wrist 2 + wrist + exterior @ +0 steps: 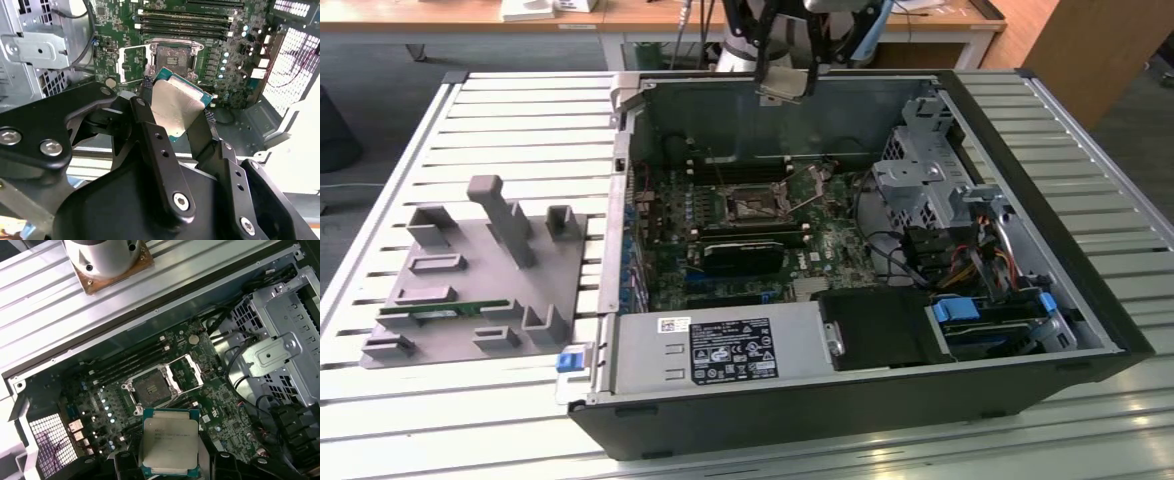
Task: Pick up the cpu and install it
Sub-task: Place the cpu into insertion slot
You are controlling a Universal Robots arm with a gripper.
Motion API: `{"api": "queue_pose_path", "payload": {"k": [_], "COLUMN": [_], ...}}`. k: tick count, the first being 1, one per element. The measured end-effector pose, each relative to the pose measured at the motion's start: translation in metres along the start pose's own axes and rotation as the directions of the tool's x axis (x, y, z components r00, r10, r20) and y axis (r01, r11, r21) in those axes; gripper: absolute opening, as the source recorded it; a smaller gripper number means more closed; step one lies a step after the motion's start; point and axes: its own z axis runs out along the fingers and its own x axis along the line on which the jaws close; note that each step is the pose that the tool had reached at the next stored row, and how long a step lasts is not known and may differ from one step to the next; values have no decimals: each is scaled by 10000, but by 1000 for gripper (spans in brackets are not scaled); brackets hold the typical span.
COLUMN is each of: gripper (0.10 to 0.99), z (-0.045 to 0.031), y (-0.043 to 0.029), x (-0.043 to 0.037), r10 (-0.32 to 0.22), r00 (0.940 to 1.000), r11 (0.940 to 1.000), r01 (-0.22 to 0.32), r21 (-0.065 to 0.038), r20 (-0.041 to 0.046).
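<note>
Well, the gripper (176,100) is clamped on the cpu (170,442), its two black fingers (150,130) pressing opposite edges of the chip, whose silver top and green rim show in both wrist views (in the exterior view it hangs tilted). The cpu is held in the air, well apart from the socket (150,385) and not yet seated in it. The socket lies open, its metal frame (186,371) swung up beside it. Just beside the socket run the long memory slots (185,22), all on the green motherboard (827,245) inside the open computer case (854,410). Farther from the socket stands a metal drive cage (280,340). Well away from the socket, outside the case toward the exterior view's left, a grey fixture (467,290) sits on the slatted table (520,110) with a narrow green memory stick (440,312) lying on it.
</note>
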Motion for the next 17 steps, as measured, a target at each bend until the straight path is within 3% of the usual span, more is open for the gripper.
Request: {"api": "queue_pose_path", "payload": {"k": [9, 17], "gripper": [529, 529], "z": [8, 15], "y": [-1, 0], "x": [0, 0], "r10": [984, 2086], "r00": [9951, 9778], "r11": [9951, 9780], "r01": [-983, -2085], "r21": [-28, -69], "r20": [84, 175]}}
